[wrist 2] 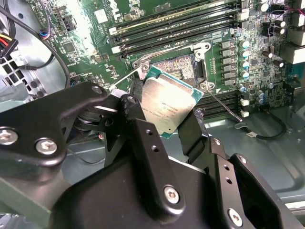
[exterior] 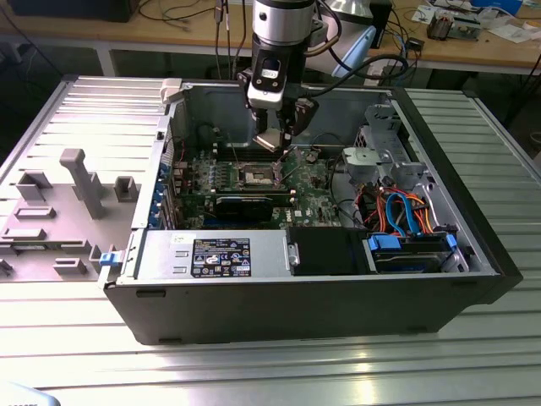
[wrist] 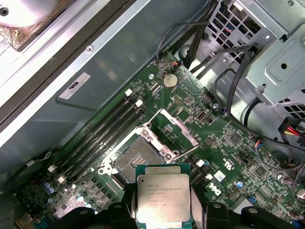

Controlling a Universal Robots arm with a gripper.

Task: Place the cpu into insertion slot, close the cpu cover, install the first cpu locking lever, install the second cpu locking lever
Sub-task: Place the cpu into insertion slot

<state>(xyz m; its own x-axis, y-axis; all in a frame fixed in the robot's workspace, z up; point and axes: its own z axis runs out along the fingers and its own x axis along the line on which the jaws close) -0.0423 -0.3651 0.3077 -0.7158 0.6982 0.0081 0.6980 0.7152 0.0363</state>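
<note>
Black fingers (wrist 2: 190,131) of the gripper (wrist 2: 163,113) clamp the cpu (wrist 2: 167,101) by opposite edges — tilted, it hangs above the open insertion slot (exterior: 256,176), upper centre of the exterior view.

In the second wrist view the fingers (wrist 2: 139,131) of the gripper (wrist 2: 162,117) cover the lower edge of the chip (wrist 2: 169,102), and the chip hides the near part of the socket (wrist 2: 178,67). The first wrist view cuts off the lower edge of the chip (wrist: 163,198). In the exterior view it is too small to make out.
</note>
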